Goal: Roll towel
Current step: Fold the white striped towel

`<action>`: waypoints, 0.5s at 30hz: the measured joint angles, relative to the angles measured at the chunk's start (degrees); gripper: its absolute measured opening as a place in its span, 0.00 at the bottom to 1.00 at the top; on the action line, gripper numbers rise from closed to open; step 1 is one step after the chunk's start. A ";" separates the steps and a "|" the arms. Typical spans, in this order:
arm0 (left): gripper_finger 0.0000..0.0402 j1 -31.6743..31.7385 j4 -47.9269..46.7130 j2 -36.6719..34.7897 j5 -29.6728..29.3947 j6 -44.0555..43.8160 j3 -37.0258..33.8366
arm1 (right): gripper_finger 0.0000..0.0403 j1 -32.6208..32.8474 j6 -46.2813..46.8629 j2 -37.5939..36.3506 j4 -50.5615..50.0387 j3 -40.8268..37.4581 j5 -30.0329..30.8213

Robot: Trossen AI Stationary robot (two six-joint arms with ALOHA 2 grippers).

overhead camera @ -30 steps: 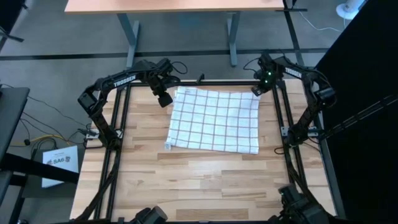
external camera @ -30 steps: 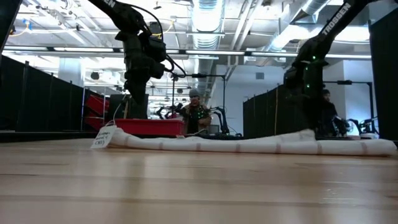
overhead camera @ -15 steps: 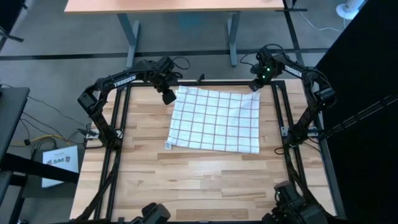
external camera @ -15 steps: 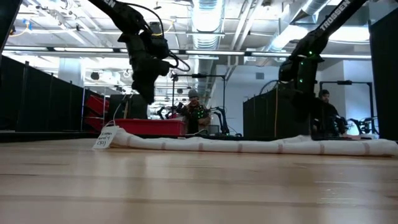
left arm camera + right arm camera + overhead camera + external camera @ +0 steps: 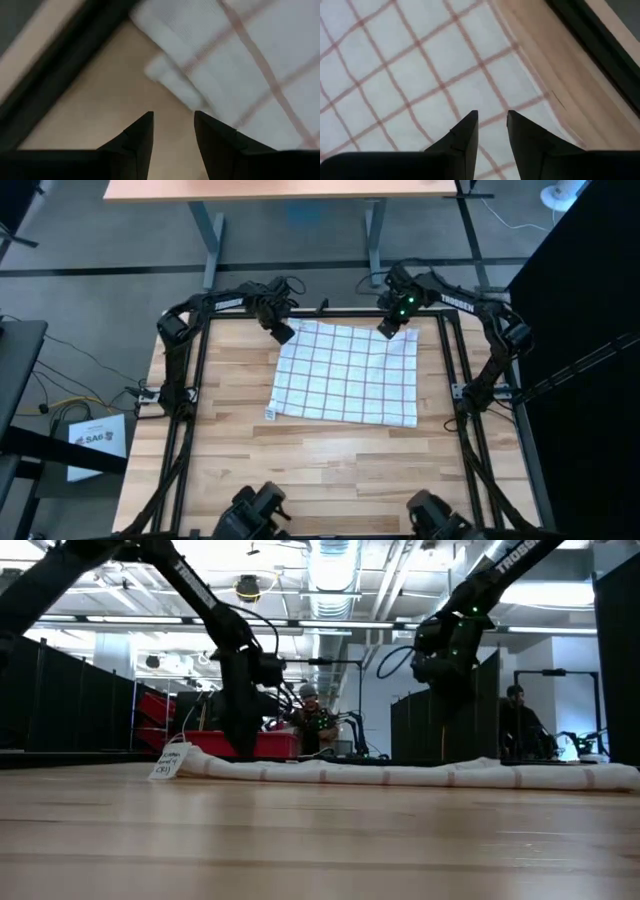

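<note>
towel [image 5: 347, 372] flat, upper centre of table [image 5: 230, 470], unrolled; step looks like approach; left gripper [image 5: 172, 131] slightly spread beside its top-left corner; right gripper [image 5: 491, 125] slightly spread over top-right edge; next, probably: both pinch that far edge.

The towel [image 5: 347, 375] is thin woven cloth, matt white with a grid of reddish-brown lines, and the left wrist view shows a fine weave and a soft doubled hem at its corner [image 5: 175, 85]. The table [image 5: 330, 470] is pale wood in butcher-block strips with a smooth, faintly glossy finish that catches the light in the low view, edged by a dark matt metal frame [image 5: 196, 395]. A small white paper-like tag [image 5: 168, 761] hangs at the towel's 8 o'clock corner.
</note>
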 joint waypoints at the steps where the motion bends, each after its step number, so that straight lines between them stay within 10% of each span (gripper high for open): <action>1: 0.32 0.26 0.02 0.36 0.21 -0.22 1.15 | 0.23 0.38 0.08 0.00 -0.06 0.00 0.01; 15: 0.32 0.84 5.05 3.08 1.60 -3.84 7.10 | 0.23 1.21 1.92 -0.02 -0.08 0.00 0.14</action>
